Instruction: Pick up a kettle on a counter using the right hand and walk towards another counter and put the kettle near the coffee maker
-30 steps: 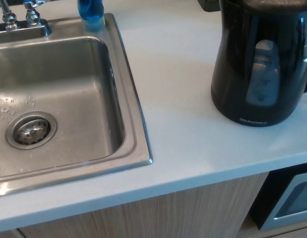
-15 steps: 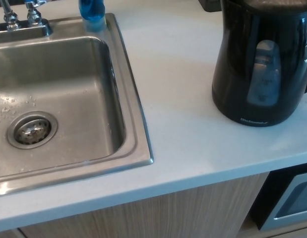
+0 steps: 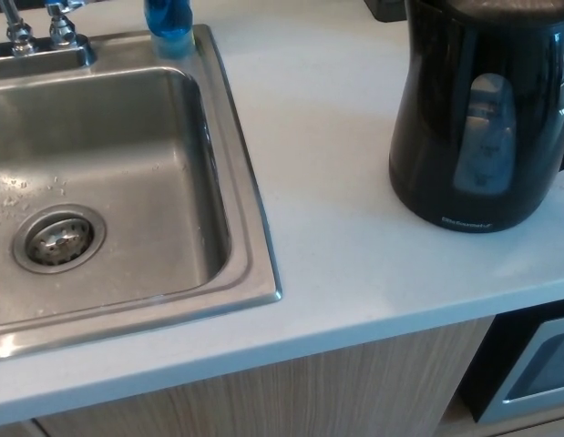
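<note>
- Left hand: not seen anywhere in the head view; its state cannot be told.
- Right hand: likewise not seen; no arm or forearm is shown, so whether it is open or closed cannot be told.
- Kettle: black, glossy, upright; stood on the counter at the right of the view, well apart from the sink. The top is cut off by the upper edge of the picture. A grey translucent water-level window is set in the side facing the camera, and small white lettering, too small to be read, is printed near the base. The kettle is touched by nothing.
- Counter: white, smooth surface, on which the kettle is carried and into which the sink is set. Its front edge is seen running across the lower part of the view.
- Sink: stainless steel, single basin, set into the counter at the left. Water droplets are seen on the basin floor.
- Drain: round metal strainer, set in the basin floor.
- Tap fittings: chrome, mounted on the sink's rear rim at upper left; only the lower parts are shown.
- Blue bottle: stood at the sink's rear right corner; only the lower part is shown.
- Cabinet front: light wood grain, below the counter edge.
- Appliance: grey and black, seen partly beneath the counter at lower right; its kind cannot be told.
</note>
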